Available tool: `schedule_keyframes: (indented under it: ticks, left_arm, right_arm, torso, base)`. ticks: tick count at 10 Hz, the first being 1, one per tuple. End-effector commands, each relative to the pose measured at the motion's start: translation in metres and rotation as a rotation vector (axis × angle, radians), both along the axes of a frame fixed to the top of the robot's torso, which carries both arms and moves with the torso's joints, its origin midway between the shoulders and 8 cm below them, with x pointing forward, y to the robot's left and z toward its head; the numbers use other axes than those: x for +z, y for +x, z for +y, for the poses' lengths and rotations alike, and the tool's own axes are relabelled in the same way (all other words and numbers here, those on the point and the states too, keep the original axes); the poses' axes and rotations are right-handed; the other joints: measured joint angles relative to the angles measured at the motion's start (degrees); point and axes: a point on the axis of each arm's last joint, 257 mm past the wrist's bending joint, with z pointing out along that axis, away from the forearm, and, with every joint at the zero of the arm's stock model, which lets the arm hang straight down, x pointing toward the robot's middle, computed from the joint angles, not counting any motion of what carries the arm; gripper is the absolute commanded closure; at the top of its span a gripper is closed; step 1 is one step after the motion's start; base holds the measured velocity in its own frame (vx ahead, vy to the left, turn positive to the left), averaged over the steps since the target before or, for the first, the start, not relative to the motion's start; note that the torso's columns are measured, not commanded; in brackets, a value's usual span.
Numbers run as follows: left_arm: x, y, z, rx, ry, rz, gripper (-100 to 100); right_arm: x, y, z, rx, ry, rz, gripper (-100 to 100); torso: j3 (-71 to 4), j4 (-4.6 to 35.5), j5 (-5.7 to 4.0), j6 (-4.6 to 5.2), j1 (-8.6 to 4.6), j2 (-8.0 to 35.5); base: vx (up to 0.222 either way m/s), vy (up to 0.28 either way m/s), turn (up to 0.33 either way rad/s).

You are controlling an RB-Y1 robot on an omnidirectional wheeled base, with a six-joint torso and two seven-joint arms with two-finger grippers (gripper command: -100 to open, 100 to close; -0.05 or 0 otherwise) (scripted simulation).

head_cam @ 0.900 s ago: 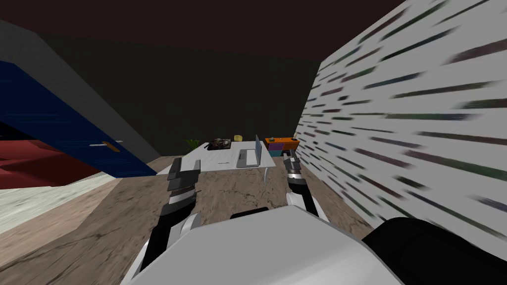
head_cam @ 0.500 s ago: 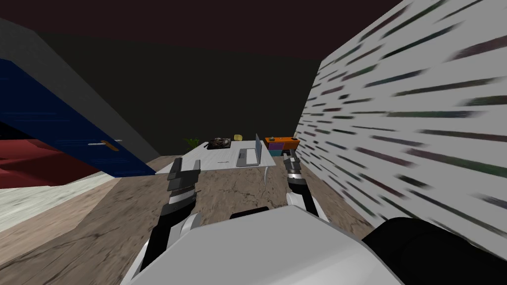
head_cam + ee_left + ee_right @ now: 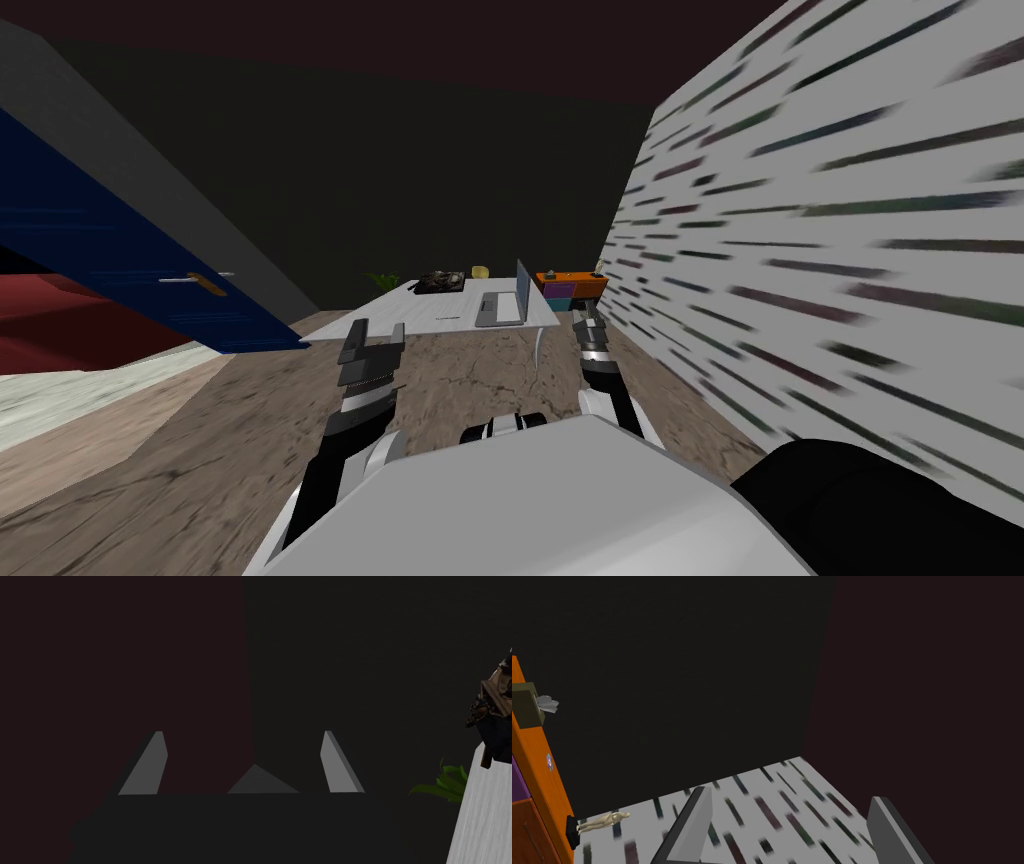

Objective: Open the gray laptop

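Observation:
A gray laptop [image 3: 500, 308] sits on the right end of a white table [image 3: 420, 318] ahead of me, its lid [image 3: 522, 285] standing raised. Both arms are held forward over the floor, well short of the table. My left gripper [image 3: 377, 332] is open, and in the left wrist view [image 3: 242, 743] nothing lies between its fingers, with the table's corner [image 3: 480, 821] off to one side. My right gripper [image 3: 588, 318] is also open, as the right wrist view [image 3: 789, 816] shows, and it holds nothing.
A dark brown object [image 3: 441, 284] and a small yellow thing [image 3: 481, 272] lie at the table's far end, with a green plant [image 3: 382, 281] behind. An orange cabinet [image 3: 571, 283] stands right of the table by the streaked white wall [image 3: 820, 260]. A blue door [image 3: 130, 270] stands at left.
The whole head view has shifted: I have moved and turned a little, and the table now sits slightly higher and more to the left. Both arms hold the same pose.

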Motion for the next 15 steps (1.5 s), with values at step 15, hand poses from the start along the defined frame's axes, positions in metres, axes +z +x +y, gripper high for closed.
schedule_keyframes:
  ticks: [15]
  left_arm:
    - [0.0,0.0,0.0,0.0,0.0,0.001,0]
  right_arm:
    - [-0.042,-0.036,-0.08,-0.207,-0.794,0.373,-100]
  torso:
    - [-13.85,6.91,0.0,0.0,0.01,6.87]
  base:
    - [0.057,0.054,0.016]
